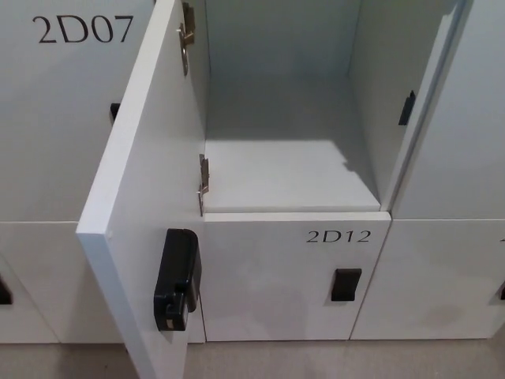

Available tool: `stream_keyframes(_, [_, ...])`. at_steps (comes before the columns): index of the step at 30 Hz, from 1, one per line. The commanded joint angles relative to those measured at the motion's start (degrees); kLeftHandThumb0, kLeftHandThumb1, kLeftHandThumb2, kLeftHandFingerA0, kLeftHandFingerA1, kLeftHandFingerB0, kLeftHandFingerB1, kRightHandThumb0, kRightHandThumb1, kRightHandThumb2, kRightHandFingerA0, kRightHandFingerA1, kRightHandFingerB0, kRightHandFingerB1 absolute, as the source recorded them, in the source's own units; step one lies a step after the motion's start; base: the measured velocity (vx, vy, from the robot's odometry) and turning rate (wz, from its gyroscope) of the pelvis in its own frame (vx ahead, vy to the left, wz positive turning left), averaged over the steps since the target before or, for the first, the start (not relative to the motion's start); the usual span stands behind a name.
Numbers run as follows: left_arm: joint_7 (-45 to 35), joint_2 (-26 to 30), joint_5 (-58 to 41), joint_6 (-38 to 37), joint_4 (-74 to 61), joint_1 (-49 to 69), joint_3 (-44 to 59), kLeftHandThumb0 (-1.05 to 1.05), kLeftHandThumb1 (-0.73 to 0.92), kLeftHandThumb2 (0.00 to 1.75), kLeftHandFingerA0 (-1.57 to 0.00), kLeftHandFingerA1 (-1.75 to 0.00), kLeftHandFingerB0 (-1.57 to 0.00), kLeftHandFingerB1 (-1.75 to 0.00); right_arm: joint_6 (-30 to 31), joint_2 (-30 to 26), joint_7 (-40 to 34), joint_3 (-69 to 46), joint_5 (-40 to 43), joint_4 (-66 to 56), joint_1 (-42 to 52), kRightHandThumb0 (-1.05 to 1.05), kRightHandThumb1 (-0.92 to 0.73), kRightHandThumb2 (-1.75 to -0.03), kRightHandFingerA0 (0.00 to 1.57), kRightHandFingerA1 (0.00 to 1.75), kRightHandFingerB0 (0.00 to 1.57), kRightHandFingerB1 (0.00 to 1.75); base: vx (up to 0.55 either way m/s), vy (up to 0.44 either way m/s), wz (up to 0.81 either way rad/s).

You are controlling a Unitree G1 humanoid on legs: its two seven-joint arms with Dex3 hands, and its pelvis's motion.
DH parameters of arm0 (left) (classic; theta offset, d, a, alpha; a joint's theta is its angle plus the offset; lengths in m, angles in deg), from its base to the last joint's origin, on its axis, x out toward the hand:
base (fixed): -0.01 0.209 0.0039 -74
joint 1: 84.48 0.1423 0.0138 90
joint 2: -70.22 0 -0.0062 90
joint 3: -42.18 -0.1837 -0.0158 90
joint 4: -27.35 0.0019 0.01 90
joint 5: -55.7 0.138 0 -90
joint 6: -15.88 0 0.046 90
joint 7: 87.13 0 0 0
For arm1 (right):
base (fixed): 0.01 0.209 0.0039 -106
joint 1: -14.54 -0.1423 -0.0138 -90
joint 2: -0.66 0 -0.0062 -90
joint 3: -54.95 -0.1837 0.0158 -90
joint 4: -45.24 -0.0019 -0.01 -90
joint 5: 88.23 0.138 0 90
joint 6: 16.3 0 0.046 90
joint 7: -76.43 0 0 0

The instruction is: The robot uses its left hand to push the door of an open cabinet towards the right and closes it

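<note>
Here we face an open cabinet (292, 150) whose door (142, 197) swings out toward us on hinges (203, 183) at its left edge, leaving the inside bare. Neither of our hands shows, so we cannot tell how their fingers sit. We judge the push has not begun, since the black lock (177, 279) on the door's inner face stands well clear of the frame.

Open door (138, 213) and cabinet (292, 170) interior — smooth, matt white laminated board. Lock housing (177, 280) — black plastic, slightly glossy. Hinges (203, 184) look like bare, shiny metal. Lower door handle (346, 285): black plastic.
</note>
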Motion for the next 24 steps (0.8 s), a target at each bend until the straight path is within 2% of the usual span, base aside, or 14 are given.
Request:
stream_keyframes(1, [-0.46,1.47,-0.18,-4.85,1.91,-0.71,0.49,-0.67,0.82,0.65,-0.35,-0.35,-0.27,-0.31,-4.03,-0.29,-3.10,0.11,-0.50,2.16,-0.95,-0.57,-0.72,-1.01,0.34,0.52,0.27,0.48,0.00,0.000,0.00])
stream_keyframes(9, [-0.97,1.81,-1.97,-6.59,2.79,-0.73,2.49,-0.72,0.91,0.68,-0.35,-0.35,-0.27,-0.30,-4.59,-0.05,-2.84,-0.11,0.12,3.10,-1.10,-0.56,-0.70,-1.01,0.34,0.53,0.24,0.46,0.00,0.000,0.00])
stream_keyframes(12, [-1.85,2.28,-3.09,-7.14,2.59,-1.56,4.42,-0.80,0.82,0.79,-0.30,-0.39,-0.22,-0.34,-4.13,0.02,-2.98,-0.12,0.13,3.23,-1.96,-0.55,-0.70,-1.02,0.34,0.53,0.23,0.46,0.00,0.000,0.00])
stream_keyframes(13, [-2.26,2.64,-3.69,-7.35,2.43,-1.86,5.16,-0.76,0.92,0.73,-0.28,-0.36,-0.22,-0.31,-4.62,-0.02,-3.14,-0.14,0.13,3.25,-2.02,-0.55,-0.70,-1.02,0.36,0.54,0.26,0.48,0.00,0.000,0.00])
stream_keyframes(14, [-2.82,3.08,-4.41,-7.62,2.25,-2.24,6.16,-0.76,0.92,0.73,-0.28,-0.36,-0.22,-0.31,-5.25,-0.06,-3.34,-0.18,0.11,3.29,-2.10,-0.55,-0.70,-1.02,0.36,0.54,0.26,0.48,0.00,0.000,0.00])
stream_keyframes(18, [-3.84,6.53,-4.84,-5.77,1.98,-5.58,7.84,-0.76,0.92,0.76,-0.27,-0.36,-0.18,-0.31,-3.82,-0.41,-3.82,0.25,-0.47,3.27,-3.14,-0.58,-0.72,-1.02,0.34,0.52,0.25,0.47,0.00,0.000,0.00])
stream_keyframes(19, [-4.49,8.15,-4.88,-4.26,2.35,-7.11,8.35,-0.79,0.92,0.76,-0.23,-0.36,-0.16,-0.31,-3.74,-0.47,-4.16,0.19,-0.46,3.22,-3.18,-0.57,-0.72,-1.00,0.34,0.52,0.30,0.48,0.00,0.000,0.00])
stream_keyframes(24, [-7.13,12.49,-5.62,0.14,3.85,-14.28,9.94,-0.72,0.92,0.74,-0.21,-0.37,-0.19,-0.34,-4.10,-0.64,-4.13,-0.55,0.27,3.52,-3.40,-0.58,-0.73,-1.01,0.33,0.51,0.29,0.48,0.00,0.000,0.00])
